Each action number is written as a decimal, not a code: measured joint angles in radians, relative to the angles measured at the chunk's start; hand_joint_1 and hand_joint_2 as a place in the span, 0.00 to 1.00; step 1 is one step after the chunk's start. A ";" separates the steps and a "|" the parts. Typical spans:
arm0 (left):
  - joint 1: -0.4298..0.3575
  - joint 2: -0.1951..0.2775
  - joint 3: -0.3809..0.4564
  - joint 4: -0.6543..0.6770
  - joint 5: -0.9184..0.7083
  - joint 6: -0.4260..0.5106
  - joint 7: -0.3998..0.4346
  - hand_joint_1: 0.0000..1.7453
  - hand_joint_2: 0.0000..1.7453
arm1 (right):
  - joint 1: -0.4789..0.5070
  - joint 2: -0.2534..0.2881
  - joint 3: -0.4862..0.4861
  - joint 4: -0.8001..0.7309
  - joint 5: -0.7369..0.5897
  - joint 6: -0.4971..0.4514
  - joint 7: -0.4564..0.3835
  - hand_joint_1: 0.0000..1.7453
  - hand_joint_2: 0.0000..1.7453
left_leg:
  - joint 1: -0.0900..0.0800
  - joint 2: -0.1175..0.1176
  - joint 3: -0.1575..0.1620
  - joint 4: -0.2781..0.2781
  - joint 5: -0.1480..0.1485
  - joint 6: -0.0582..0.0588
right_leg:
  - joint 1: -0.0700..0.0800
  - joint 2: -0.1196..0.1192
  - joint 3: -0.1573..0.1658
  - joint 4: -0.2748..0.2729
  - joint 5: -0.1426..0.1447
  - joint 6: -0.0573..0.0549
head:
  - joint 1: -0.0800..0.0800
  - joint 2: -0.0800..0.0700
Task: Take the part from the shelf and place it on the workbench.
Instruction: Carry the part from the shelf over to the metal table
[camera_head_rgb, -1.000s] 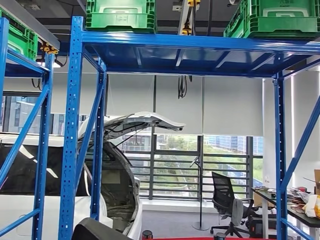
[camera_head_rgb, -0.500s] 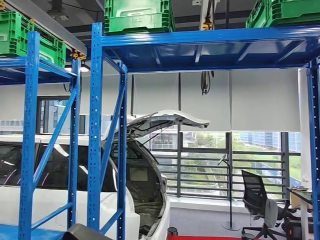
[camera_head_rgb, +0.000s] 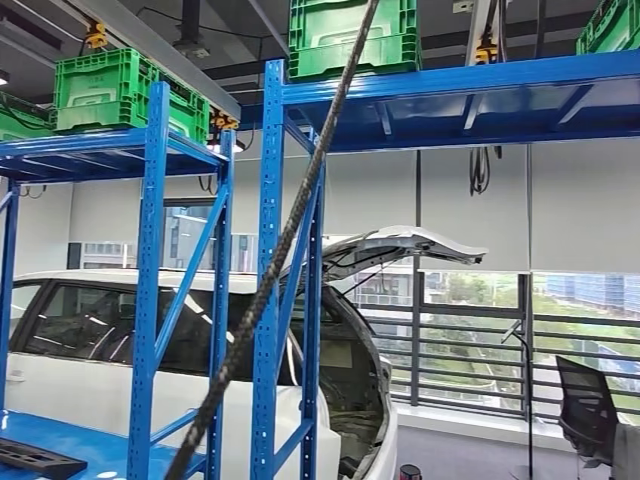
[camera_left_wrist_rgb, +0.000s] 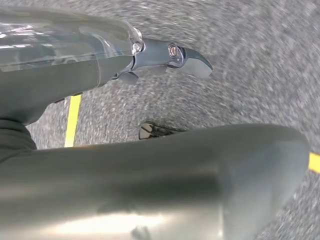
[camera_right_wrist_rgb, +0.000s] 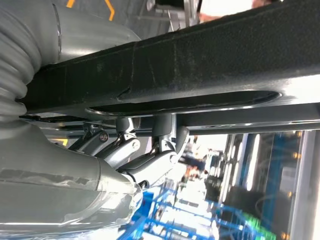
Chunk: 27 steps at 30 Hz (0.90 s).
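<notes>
a long, flat black part with a rough dark face and a bright metal edge (camera_right_wrist_rgb: 181, 65) is seen in the right wrist view, held against the right hand (camera_right_wrist_rgb: 151, 150); the dark fingers (camera_right_wrist_rgb: 149, 165) are curled up under it and the thick grey thumb lies along its other face, so the part is grasped and carried off the shelf. in the left wrist view the left hand (camera_left_wrist_rgb: 166, 55) is shown hanging over a grey speckled floor (camera_left_wrist_rgb: 256, 65) marked with yellow lines (camera_left_wrist_rgb: 72, 120); one dark finger (camera_left_wrist_rgb: 188, 57) is seen stretched out straight, but whether anything is held or how the other fingers lie cannot be told, since much is covered by a smooth grey body close to the lens. in the head view, tall blue steel shelving racks (camera_head_rgb: 270, 280) are seen ahead, with green plastic crates (camera_head_rgb: 351, 35) set on their top decks. a black braided cable (camera_head_rgb: 279, 250) is slung diagonally across in front of the racks. behind them a white car (camera_head_rgb: 98, 370) is parked with its tailgate (camera_head_rgb: 400, 245) raised. a flat black strip (camera_head_rgb: 38, 460) is laid on a blue lower shelf deck (camera_head_rgb: 90, 445) at the near left. a dark office chair (camera_head_rgb: 589, 410) is placed near the windows at the far right.
</notes>
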 joint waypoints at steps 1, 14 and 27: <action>-0.001 0.001 0.003 0.000 0.003 0.002 0.006 0.00 1.00 | -0.006 -0.001 0.003 0.000 0.002 0.000 -0.002 1.00 1.00 | 0.002 -0.011 -0.002 0.000 0.003 -0.004 | 0.000 0.027 0.027 -0.058 0.022 -0.006 | 0.000 0.000; 0.017 0.055 0.041 0.000 0.019 0.048 0.051 0.00 1.00 | 0.017 -0.032 0.030 0.003 0.049 -0.010 -0.036 1.00 1.00 | 0.009 0.076 -0.073 0.161 -0.062 -0.053 | 0.000 -0.099 0.044 -0.136 0.047 -0.025 | 0.001 0.000; 0.013 0.087 0.049 -0.001 -0.006 0.055 0.046 0.00 1.00 | 0.061 -0.051 0.030 -0.032 0.080 -0.033 -0.061 1.00 1.00 | -0.004 0.041 -0.004 -0.001 0.001 0.003 | -0.003 -0.046 -0.076 0.166 -0.111 0.013 | 0.000 0.000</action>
